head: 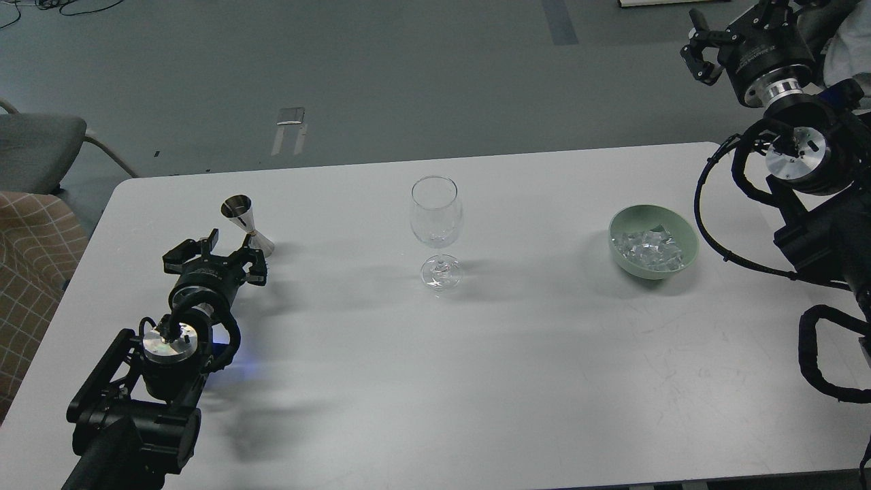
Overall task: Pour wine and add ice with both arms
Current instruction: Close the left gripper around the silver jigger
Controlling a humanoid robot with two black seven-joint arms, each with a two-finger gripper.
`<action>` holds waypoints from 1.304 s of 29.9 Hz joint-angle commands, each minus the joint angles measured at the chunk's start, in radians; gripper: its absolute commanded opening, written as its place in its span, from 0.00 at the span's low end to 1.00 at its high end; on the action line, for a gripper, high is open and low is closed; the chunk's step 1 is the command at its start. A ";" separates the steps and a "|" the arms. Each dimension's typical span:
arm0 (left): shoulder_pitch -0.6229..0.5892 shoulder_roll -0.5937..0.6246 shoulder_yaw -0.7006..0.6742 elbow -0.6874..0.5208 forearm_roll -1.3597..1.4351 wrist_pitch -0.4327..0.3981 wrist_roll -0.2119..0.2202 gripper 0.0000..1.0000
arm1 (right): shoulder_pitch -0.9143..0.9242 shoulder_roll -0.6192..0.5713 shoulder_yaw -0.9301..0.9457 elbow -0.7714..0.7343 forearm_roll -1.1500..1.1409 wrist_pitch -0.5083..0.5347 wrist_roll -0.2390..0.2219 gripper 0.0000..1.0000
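So far nothing is poured: the left gripper (pixel 214 255) hangs spread and empty just short of the steel jigger (pixel 245 221). The wine glass (pixel 436 228) looks empty. Ice (pixel 648 248) fills the green bowl (pixel 687 238); the right gripper (pixel 701 51) is raised, seemingly spread.

You see a white table (pixel 381 381) with rounded corners on a grey floor (pixel 408 75). A grey chair (pixel 34 146) and a checked cushion (pixel 34 252) sit at its left. Cables (pixel 47 7) trail top left.

Head view, seemingly high, over table (pixel 381 381)
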 commanded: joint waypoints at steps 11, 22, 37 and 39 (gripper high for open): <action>-0.002 0.000 0.012 -0.001 0.003 0.001 0.002 0.51 | -0.002 -0.002 0.000 0.000 0.000 0.000 0.000 1.00; -0.019 -0.001 0.010 0.016 0.003 -0.011 0.017 0.50 | 0.001 -0.002 0.000 0.000 0.000 0.000 0.000 1.00; -0.078 -0.014 0.012 0.116 0.001 -0.028 0.025 0.50 | -0.005 -0.008 0.000 -0.001 0.000 0.000 -0.002 1.00; -0.087 -0.015 0.010 0.131 0.001 -0.034 0.025 0.50 | -0.005 -0.008 0.000 -0.001 0.000 0.000 0.000 1.00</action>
